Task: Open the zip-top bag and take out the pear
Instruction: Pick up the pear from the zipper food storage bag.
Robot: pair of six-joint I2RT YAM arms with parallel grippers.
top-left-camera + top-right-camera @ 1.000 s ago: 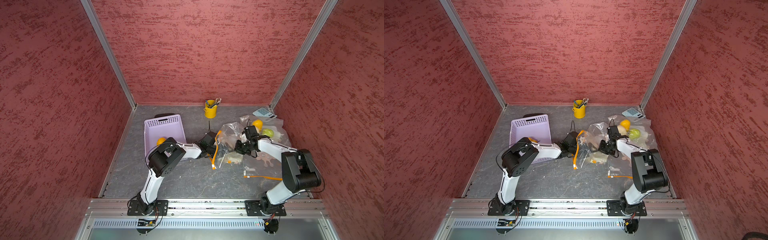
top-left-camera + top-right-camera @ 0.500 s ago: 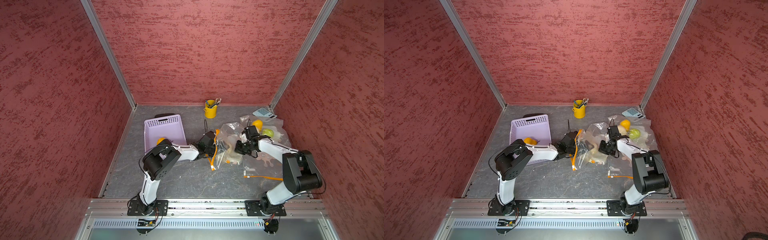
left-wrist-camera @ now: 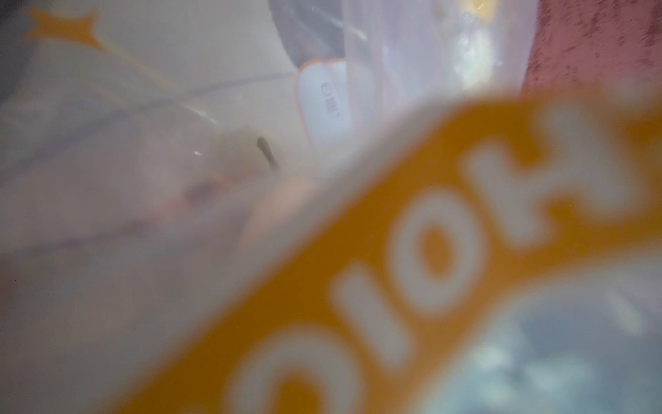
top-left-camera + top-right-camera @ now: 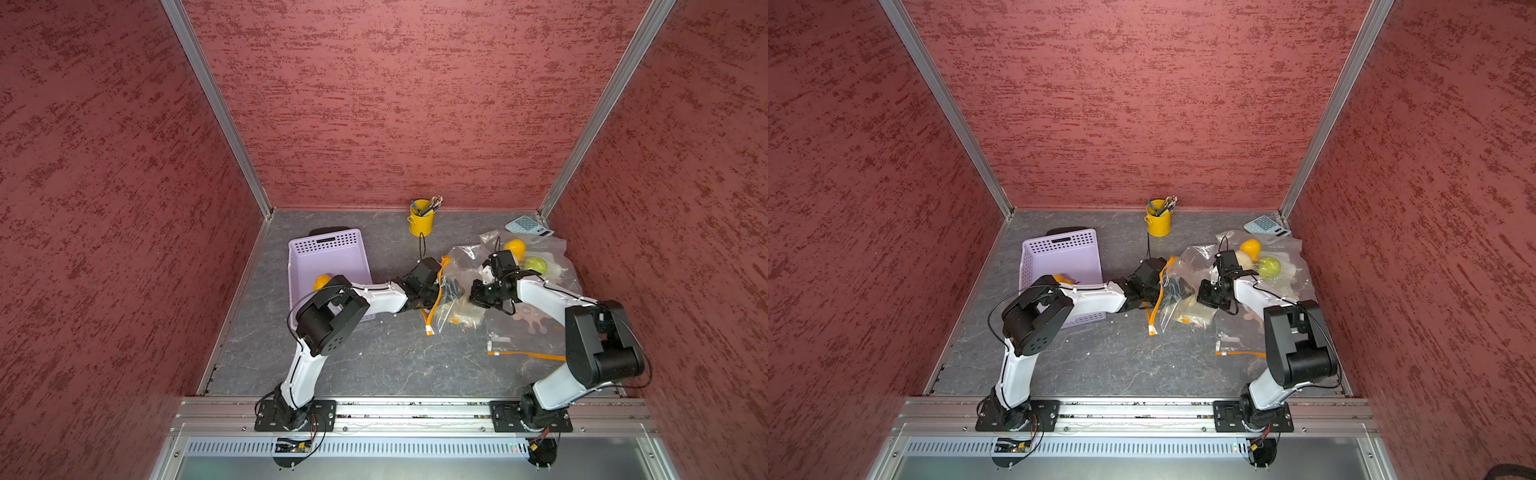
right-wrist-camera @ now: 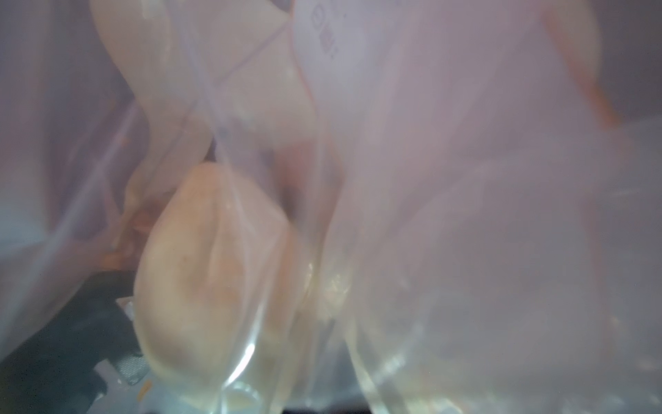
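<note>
Inside bag (image 4: 465, 259), pear (image 5: 215, 269) lies beside left end effector (image 4: 451, 289), spread unclear; right end effector (image 4: 477, 297) pinches bag.

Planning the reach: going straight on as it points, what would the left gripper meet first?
Likely the pale, dark-stemmed pear inside the clear orange-zipped plastic bag, into which the left gripper points; depth is unclear.

3 red textured walls (image 4: 395, 104) enclose a grey marbled floor (image 4: 374, 365). Aluminium posts (image 4: 216, 108) mark its 2 far corners, a rail (image 4: 415, 409) its front edge
</note>
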